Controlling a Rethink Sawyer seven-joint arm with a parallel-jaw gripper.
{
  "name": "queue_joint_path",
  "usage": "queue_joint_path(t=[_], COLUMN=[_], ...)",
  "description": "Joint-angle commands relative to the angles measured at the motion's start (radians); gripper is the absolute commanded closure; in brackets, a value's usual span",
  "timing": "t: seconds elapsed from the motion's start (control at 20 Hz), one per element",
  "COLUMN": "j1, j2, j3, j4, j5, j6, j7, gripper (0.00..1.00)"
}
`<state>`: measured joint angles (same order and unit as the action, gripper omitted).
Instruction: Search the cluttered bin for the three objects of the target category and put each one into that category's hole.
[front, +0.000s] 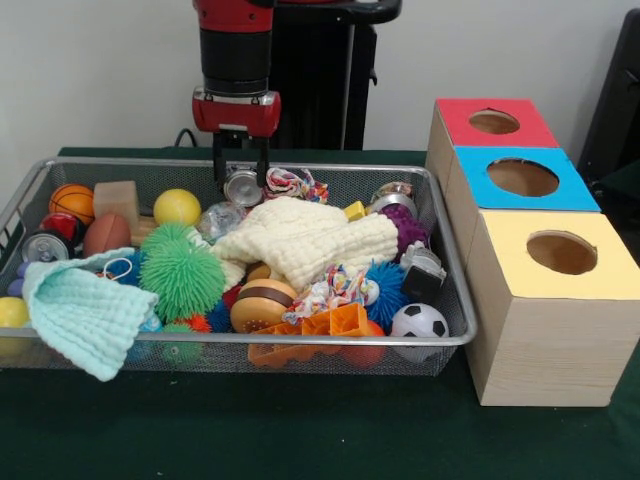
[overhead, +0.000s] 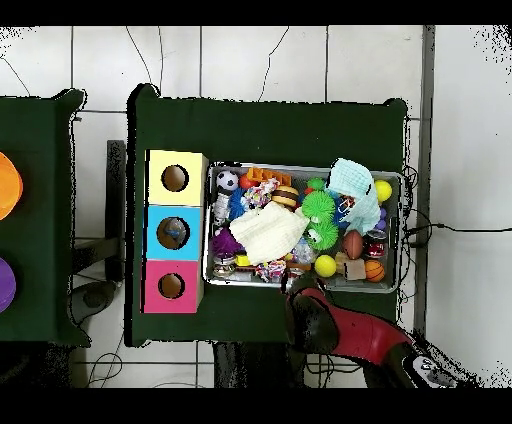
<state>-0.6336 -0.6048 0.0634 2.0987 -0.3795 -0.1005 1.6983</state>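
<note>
- A dark green cloth (front: 300, 440) covers the table, with a pale wall behind it in the front view and white floor tiles around it in the overhead view.
- A wire mesh bin (front: 455, 300) sits on the cloth, packed full of toys and cloths.
- My gripper (front: 241, 172) hangs over the bin's far edge, its two black fingers (front: 218, 160) pointing straight down.
- My fingers are spread apart, one on each side of a shiny metal can (front: 243, 188) lying just below them; I cannot tell whether they touch it.
- A multicoloured rope toy (front: 295, 183) lies just beside the can.
- A cream knitted cloth (front: 305, 240) is heaped in the middle of the bin, and a mint green cloth (front: 85, 315) drapes over the near rim.
- A green spiky ball (front: 180, 270), a yellow ball (front: 177, 207), a small basketball (front: 71, 202) and a football-shaped ball (front: 107, 233) lie on the side with the mint cloth.
- A small soccer ball (front: 420, 322) and an orange plastic piece (front: 335, 322) rest against the near rim.
- Beside the bin stand three wooden boxes in a row, each with a round hole: a yellow-topped box (front: 560, 252), a blue-topped box (front: 522, 178) and a red-topped box (front: 494, 122).
- In the overhead view something round shows inside the blue box's hole (overhead: 174, 232).
</note>
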Motion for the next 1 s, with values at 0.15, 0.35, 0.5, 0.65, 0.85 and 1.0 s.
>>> queue_joint_path(t=[0.15,0.35,0.5,0.65,0.85,1.0], j1=[-0.002,-0.023,-0.033,-0.044,-0.046,-0.041], j2=[0.068,0.073,0.082,0.105,0.131,0.142], j3=[0.045,0.059,0.073,0.082,0.079,0.072], j4=[-0.03,-0.078,-0.12,-0.157,-0.18,-0.193], j5=[0.012,-0.001,0.001,-0.002,-0.012,-0.016], j6=[0.047,0.096,0.136,0.15,0.134,0.127], j7=[0.135,0.089,0.061,0.044,0.044,0.045], gripper=[0.0,0.0,0.0,0.0,0.0,0.0])
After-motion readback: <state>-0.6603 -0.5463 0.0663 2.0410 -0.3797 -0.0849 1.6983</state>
